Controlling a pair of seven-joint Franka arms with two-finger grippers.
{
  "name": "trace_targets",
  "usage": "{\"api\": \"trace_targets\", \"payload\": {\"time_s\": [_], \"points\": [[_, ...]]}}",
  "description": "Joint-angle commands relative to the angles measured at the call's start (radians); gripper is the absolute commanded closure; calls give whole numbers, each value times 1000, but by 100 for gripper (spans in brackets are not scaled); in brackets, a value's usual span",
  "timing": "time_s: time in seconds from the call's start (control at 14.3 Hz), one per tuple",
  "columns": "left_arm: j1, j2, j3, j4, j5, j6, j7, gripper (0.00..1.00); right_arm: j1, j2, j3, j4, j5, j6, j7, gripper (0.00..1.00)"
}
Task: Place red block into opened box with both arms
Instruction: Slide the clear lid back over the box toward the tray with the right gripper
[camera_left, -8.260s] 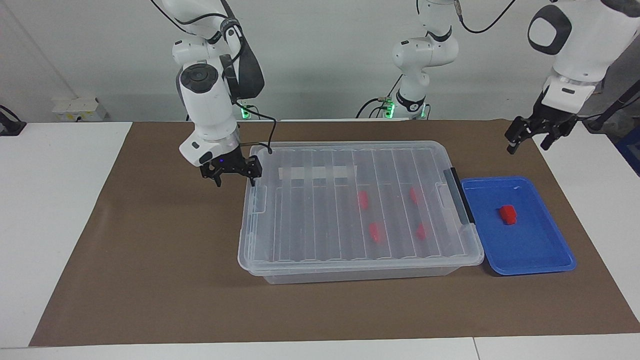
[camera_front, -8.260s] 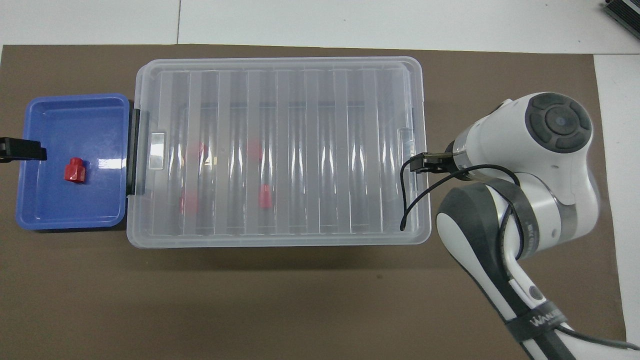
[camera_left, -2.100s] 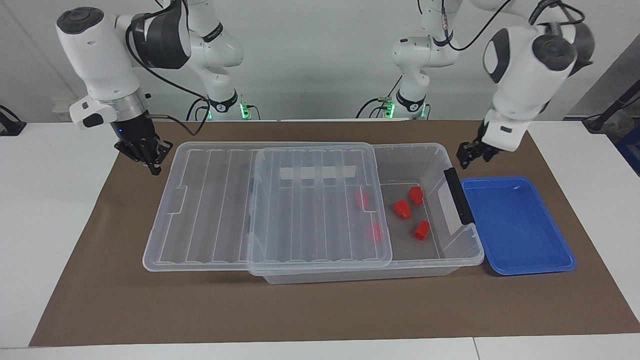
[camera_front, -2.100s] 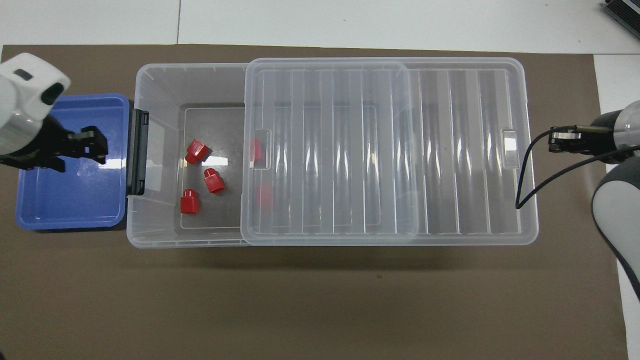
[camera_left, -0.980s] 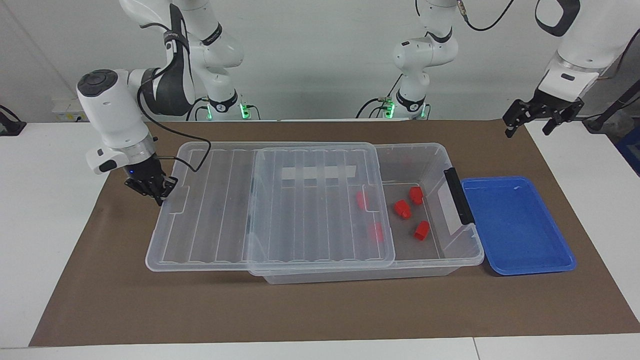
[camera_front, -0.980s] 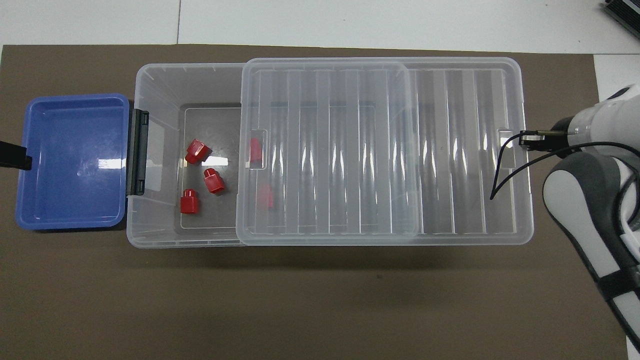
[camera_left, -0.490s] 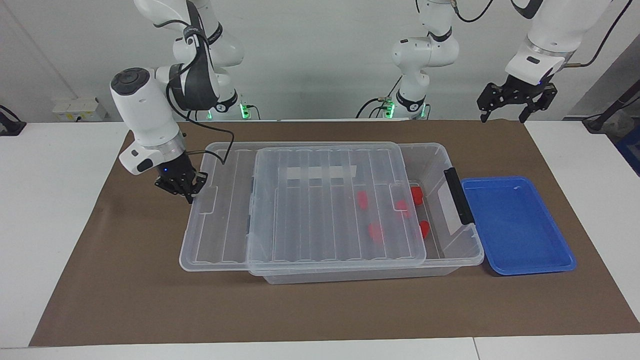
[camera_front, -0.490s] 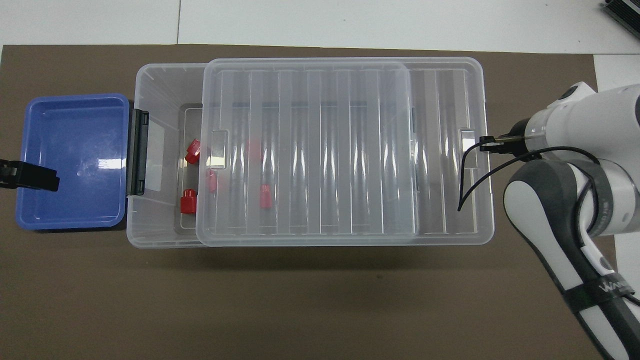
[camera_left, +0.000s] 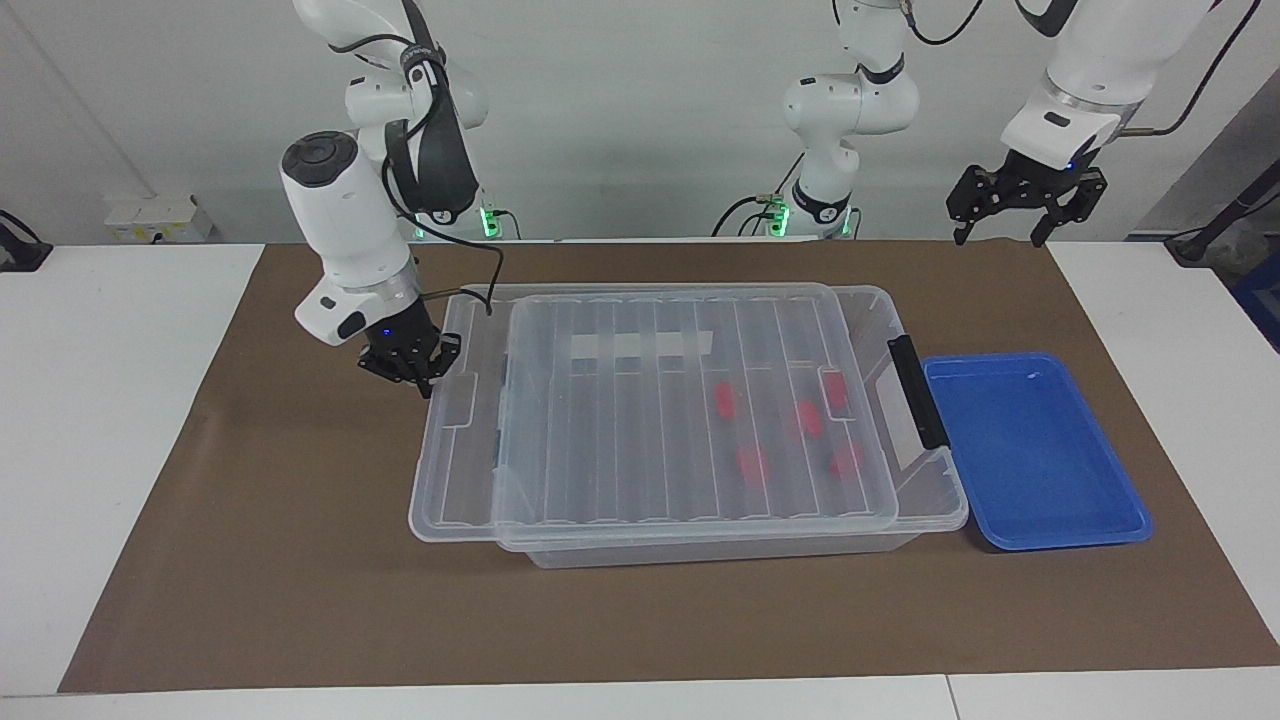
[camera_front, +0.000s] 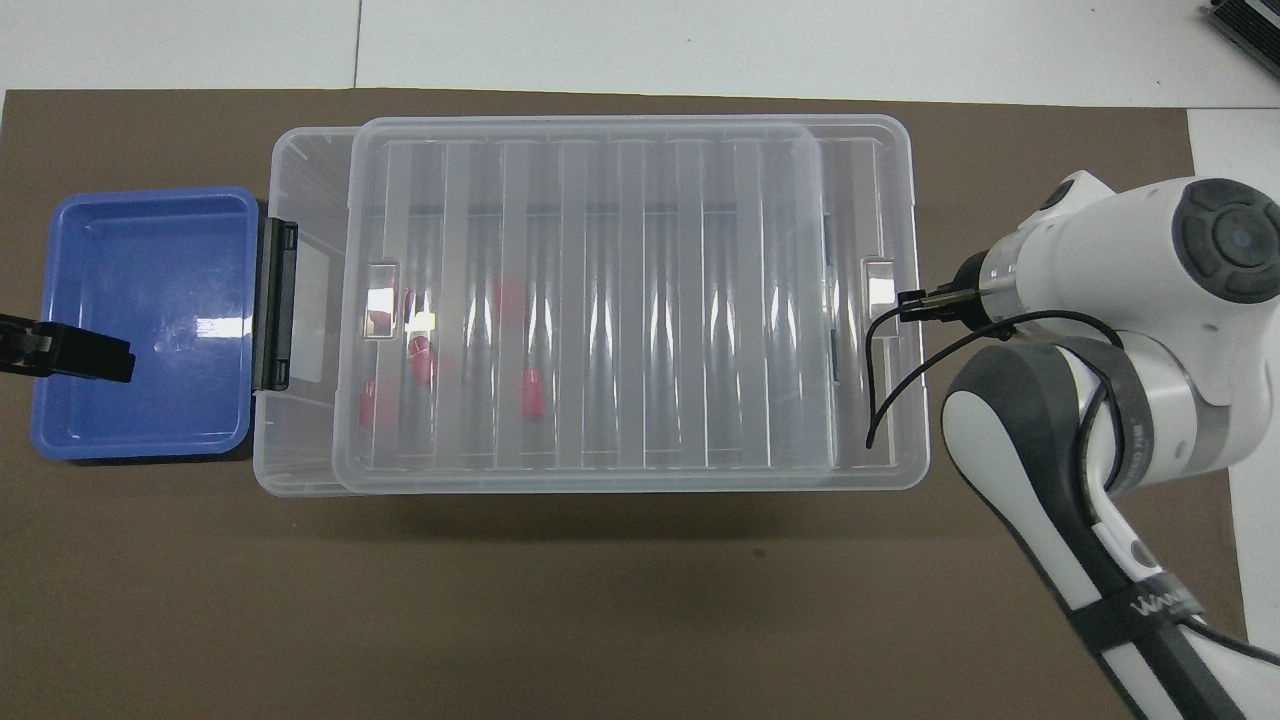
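Box (camera_left: 905, 520): clear bin at the middle of the brown mat (camera_left: 250, 560), my landmark for every entry here. Its dark latch (camera_left: 905, 390) faces the left arm's end of the table.

Lid (camera_left: 650, 420): ribbed, lying on the box, covering nearly all of the opening and overhanging the box's end toward the right arm.

Red block (camera_left: 806, 418): inside the box near the latch end, seen through the lid, with four like pieces around it.

Blue tray (camera_left: 1035, 450): just beside the box's latch end.

My right gripper (camera_left: 418, 372): fingertips pinched together, at the lid's overhanging edge; I cannot tell whether they clamp it.

My left gripper (camera_left: 1015, 200): jaws spread wide, holding nothing, raised over the tray.
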Motion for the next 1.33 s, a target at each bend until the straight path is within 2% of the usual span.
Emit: {"api": "trace_targets", "payload": {"time_s": [0.0, 0.84, 1.26], "points": [[-8, -15, 13, 2, -12, -9, 1, 0, 18, -20, 2, -9, 25, -16, -31, 100], [-1, -16, 16, 0, -10, -20, 1, 0, 94, -20, 2, -9, 25, 2, -22, 100], [-1, -16, 16, 0, -10, -20, 1, 0, 78, -20, 2, 1, 26, -3, -22, 100]]}}
